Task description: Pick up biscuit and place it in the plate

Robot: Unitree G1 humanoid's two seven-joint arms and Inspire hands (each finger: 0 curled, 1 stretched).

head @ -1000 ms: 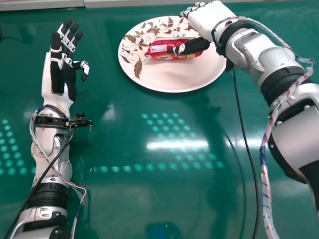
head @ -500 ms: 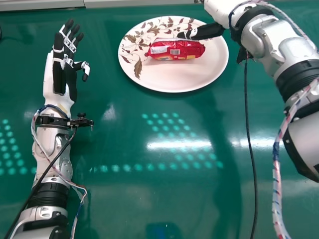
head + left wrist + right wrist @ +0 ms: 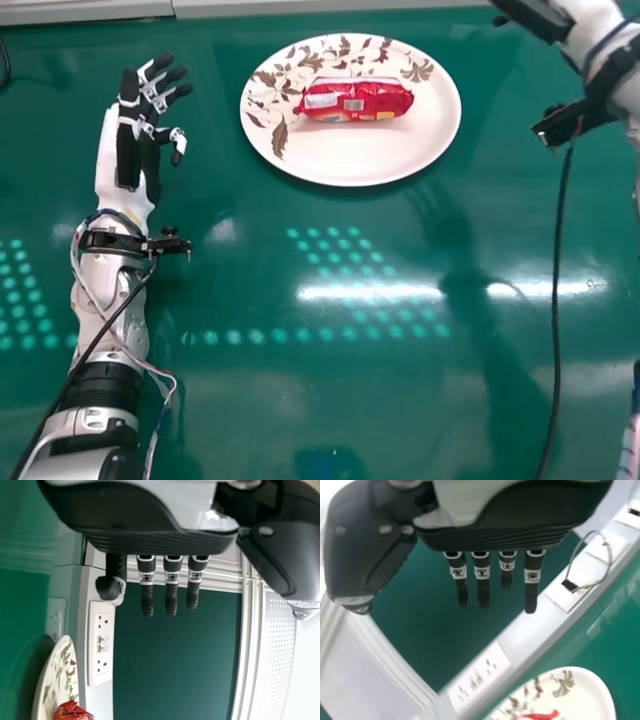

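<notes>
In the head view the red biscuit packet (image 3: 356,99) lies on the white, leaf-patterned plate (image 3: 370,165). My right hand (image 3: 537,14) is at the top right corner, well clear of the plate. Its straight fingers hang in the right wrist view, where the hand (image 3: 483,580) is open and holds nothing. On the left of the head view my left hand (image 3: 140,130) rests to the left of the plate, fingers extended. The left wrist view shows the same hand (image 3: 171,585) open, with part of the packet (image 3: 73,711) and plate (image 3: 54,680) farther off.
The green table (image 3: 330,420) carries glare spots and reflections. A black cable (image 3: 560,300) hangs from the right arm. White socket panels (image 3: 101,643) are set in the ledge behind the table.
My right hand has let go of the packet and drawn away to the upper right. The packet stays on the plate. The left hand has shifted very slightly to the right.
</notes>
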